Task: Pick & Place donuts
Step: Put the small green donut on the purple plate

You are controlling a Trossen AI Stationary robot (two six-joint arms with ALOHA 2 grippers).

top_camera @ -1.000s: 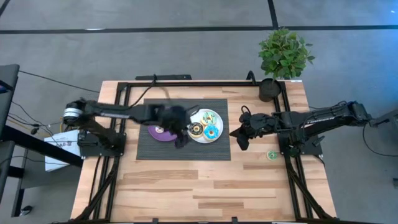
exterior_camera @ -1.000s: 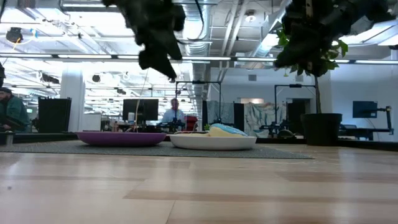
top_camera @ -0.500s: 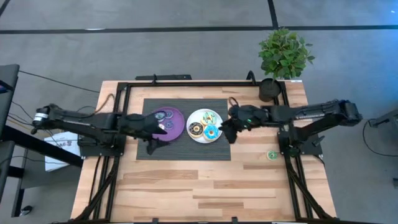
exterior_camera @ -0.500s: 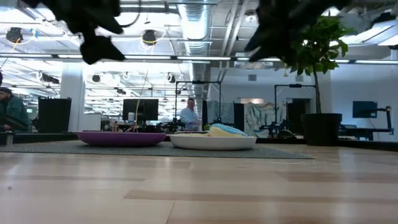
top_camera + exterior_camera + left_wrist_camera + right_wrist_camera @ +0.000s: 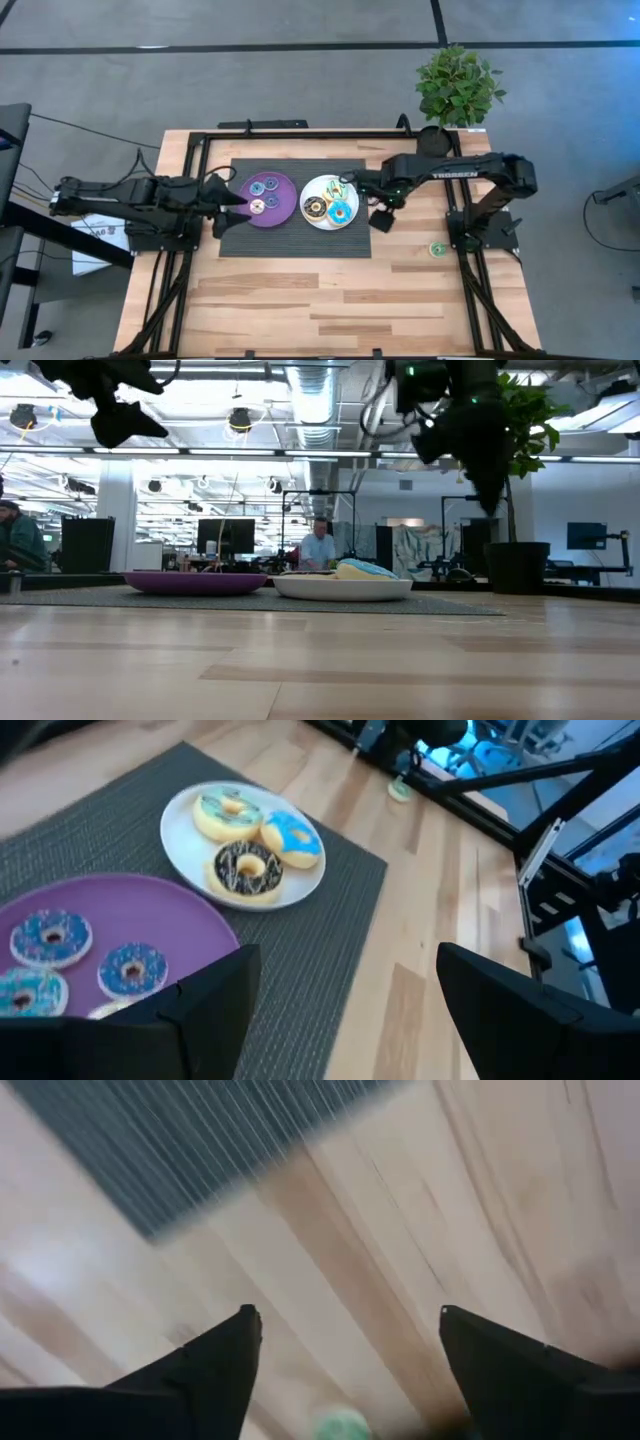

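Three larger donuts, brown (image 5: 315, 208), cyan (image 5: 339, 211) and light green (image 5: 336, 188), lie on a white plate (image 5: 322, 186). The left wrist view shows them too, brown (image 5: 245, 870), cyan (image 5: 292, 835) and light green (image 5: 228, 812). Several small donuts, most of them blue (image 5: 52, 937), lie on a purple plate (image 5: 285, 210). One small green donut (image 5: 437, 248) lies on bare wood at the right. My left gripper (image 5: 234, 199) hangs open just left of the purple plate. My right gripper (image 5: 381, 214) points down, open, beside the white plate's right edge.
Both plates rest on a dark ribbed mat (image 5: 290, 240). A potted plant (image 5: 455, 95) stands at the table's far right corner. Black frame rails (image 5: 470, 290) run along both sides. Bare wood (image 5: 320, 305) fills the near half of the table.
My left gripper has drawn back from above the two plates toward the table's left edge, uncovering the purple plate and its donuts. My right gripper has stayed near the white plate and tipped from a slant to pointing down. The donuts and plates have stayed put.
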